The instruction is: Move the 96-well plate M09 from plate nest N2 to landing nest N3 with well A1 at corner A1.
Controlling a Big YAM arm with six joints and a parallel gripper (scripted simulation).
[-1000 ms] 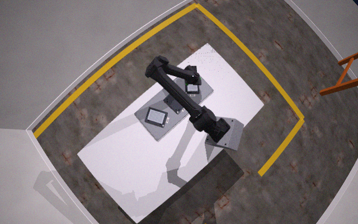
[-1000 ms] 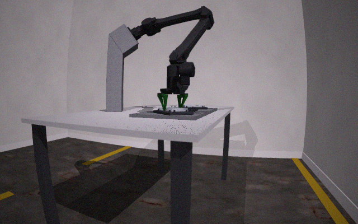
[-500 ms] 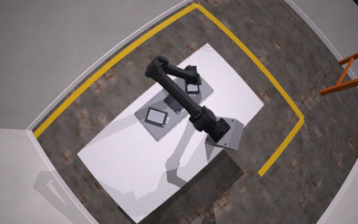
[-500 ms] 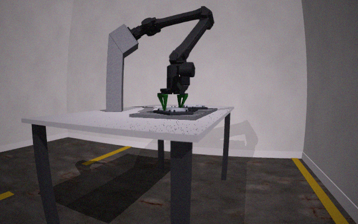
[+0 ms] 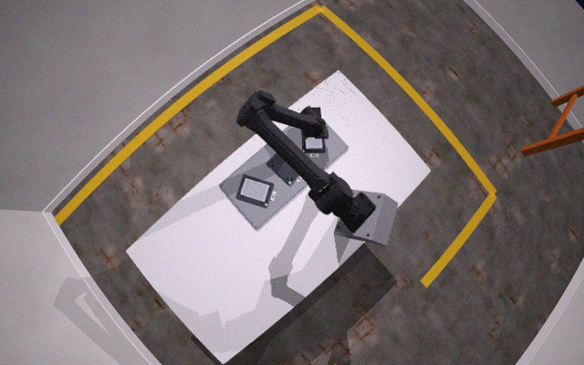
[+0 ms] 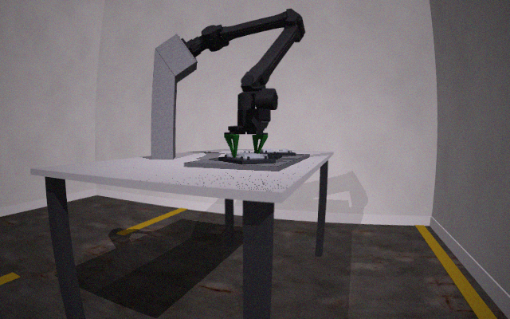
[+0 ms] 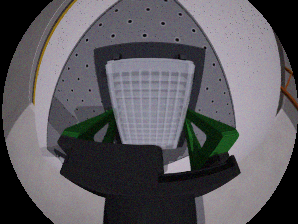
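Note:
A white 96-well plate (image 5: 314, 143) sits in a dark nest at the far right end of the grey deck (image 5: 255, 214). My gripper (image 5: 315, 136) is down over it. In the wrist view the green fingers press on both long sides of this plate (image 7: 152, 99), shut on it. In the side view the fingertips (image 6: 245, 153) reach down to the plate, which lies low in its nest. A second well plate (image 5: 255, 190) lies in the nest at the deck's left end. I cannot read the ID or nest labels.
A middle nest (image 5: 284, 170) lies between the two plates, partly hidden under my arm. The arm's grey pedestal (image 5: 367, 221) stands at the table's near right edge. The deck (image 6: 247, 161) lies on a white table.

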